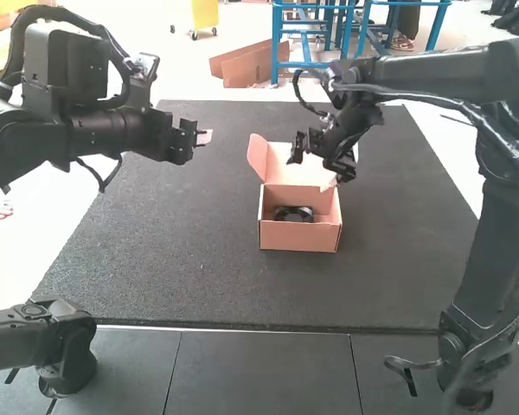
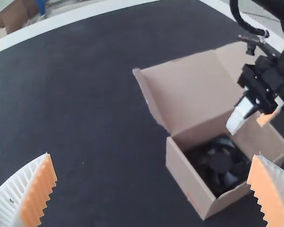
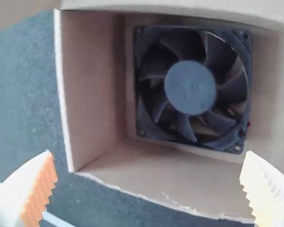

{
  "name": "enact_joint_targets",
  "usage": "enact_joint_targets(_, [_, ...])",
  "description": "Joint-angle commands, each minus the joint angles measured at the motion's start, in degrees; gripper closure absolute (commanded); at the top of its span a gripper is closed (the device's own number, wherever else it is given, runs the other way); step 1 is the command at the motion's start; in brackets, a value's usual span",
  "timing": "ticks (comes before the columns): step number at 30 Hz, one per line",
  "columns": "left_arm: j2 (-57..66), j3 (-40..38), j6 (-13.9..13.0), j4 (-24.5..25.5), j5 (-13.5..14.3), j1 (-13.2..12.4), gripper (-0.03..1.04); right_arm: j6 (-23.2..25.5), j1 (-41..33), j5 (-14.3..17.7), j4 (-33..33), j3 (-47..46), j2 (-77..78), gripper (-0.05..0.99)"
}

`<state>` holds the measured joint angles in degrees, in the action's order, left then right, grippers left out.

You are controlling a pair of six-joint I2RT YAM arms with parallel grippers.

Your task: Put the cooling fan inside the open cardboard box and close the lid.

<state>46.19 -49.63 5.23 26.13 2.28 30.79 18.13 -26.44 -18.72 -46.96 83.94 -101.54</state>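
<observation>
**Both hands open, both arms held aloft**

The left arm stretches out level from its side. Its left hand (image 1: pixel 201 137) points toward the middle, white ribbed fingers (image 2: pixel 35 189) spread wide. The right arm arches high and reaches across, wrist bent down, its right hand (image 1: pixel 317 162) aimed downward with fingers splayed.

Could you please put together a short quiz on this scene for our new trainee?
1. True or false: the cooling fan already lies inside the cardboard box.
2. The lid is: A) shut flat, B) open and standing up, C) lying apart on the table.
3. Short answer: does the left end effector or the right end effector hang over the box's opening?

Key: 1 true; 2 B; 3 the right one, with its fingers open.
</observation>
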Motion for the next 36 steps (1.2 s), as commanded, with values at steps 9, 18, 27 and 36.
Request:
enact_joint_targets(9, [11.02,-4.16,3.03,-2.22,1.93,-5.74,0.05,-16.72,2.00,17.75,2.84,-8.88,18.48,0.03])
enact_joint_targets(18, [17.97,-3.46,3.64,-6.27,3.52,-9.52,0.05,-15.58,6.05,22.06,15.58,-19.25,26.74,0.03])
enact_joint_targets(27, [24.47,-3.81,3.73,-12.77,3.60,-11.45,0.05,-15.58,6.75,23.29,27.36,-24.18,28.76,0.03])
enact_joint_targets(36, [30.45,-6.01,3.73,-17.34,3.60,-11.45,0.05,-15.49,8.77,22.59,30.44,-22.33,22.87,0.03])
